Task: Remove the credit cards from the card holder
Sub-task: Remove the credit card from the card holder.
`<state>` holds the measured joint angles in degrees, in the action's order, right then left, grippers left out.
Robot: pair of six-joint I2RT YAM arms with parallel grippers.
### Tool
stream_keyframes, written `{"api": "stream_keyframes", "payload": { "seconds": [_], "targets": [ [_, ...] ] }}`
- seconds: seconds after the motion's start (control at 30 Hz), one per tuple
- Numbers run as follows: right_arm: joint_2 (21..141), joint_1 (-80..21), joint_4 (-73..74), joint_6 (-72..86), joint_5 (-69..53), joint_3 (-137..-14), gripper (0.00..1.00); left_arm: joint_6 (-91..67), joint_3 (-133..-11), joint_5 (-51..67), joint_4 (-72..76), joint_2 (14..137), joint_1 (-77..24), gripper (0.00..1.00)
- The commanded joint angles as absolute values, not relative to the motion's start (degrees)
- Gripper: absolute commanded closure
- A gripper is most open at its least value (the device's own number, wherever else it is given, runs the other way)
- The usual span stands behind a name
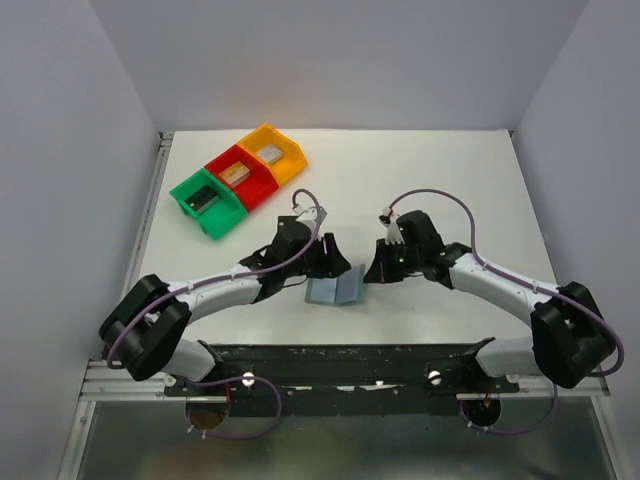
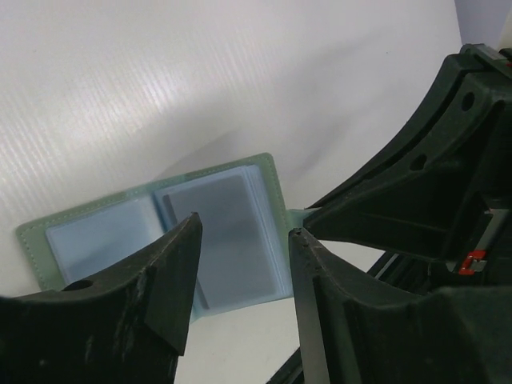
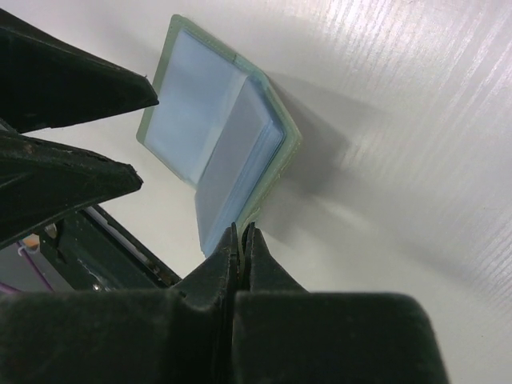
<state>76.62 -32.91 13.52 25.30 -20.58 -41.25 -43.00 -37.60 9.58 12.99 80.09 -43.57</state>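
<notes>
The card holder (image 1: 335,290) lies open on the white table between the two arms, its pale blue inside up and its right panel raised. A grey credit card (image 2: 220,220) shows through the sleeve of that right panel; other cards cannot be made out. My right gripper (image 3: 242,230) is shut on the small tab at the holder's (image 3: 216,120) right edge and holds that panel up. Just above the holder (image 2: 104,240), my left gripper (image 2: 244,240) is open, its fingers straddling the right panel without touching it.
At the back left stand a green bin (image 1: 207,203), a red bin (image 1: 240,178) and a yellow bin (image 1: 272,154) in a diagonal row, with a black, a tan and a greyish block inside, respectively. White walls enclose the table on three sides.
</notes>
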Motion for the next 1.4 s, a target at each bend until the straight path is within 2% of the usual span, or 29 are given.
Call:
{"api": "stream_keyframes", "payload": {
  "seconds": [0.0, 0.2, 0.43, 1.0, 1.37],
  "targets": [
    [75.4, -32.7, 11.1, 25.0, -21.4, -41.0, 1.00, -40.9, -40.6, 12.0, 12.1, 82.0, -43.5, 0.36],
    [74.7, -32.8, 8.9, 25.0, -23.2, -40.1, 1.00, -40.4, -42.2, 11.9, 9.8, 84.2, -43.6, 0.32],
    [74.9, -32.8, 7.6, 26.2, -23.2, -40.1, 1.00, -39.6, -42.5, 9.8, 6.8, 84.8, -43.7, 0.37],
    [76.0, -32.7, 6.3, 26.5, -25.8, -40.7, 1.00, -36.8, -45.9, 9.2, 4.1, 88.0, -45.4, 0.37],
    [77.0, -32.8, 6.8, 25.9, -25.3, -40.9, 1.00, -37.4, -43.6, 6.9, 3.9, 85.2, -45.4, 0.37]
  ]
}}
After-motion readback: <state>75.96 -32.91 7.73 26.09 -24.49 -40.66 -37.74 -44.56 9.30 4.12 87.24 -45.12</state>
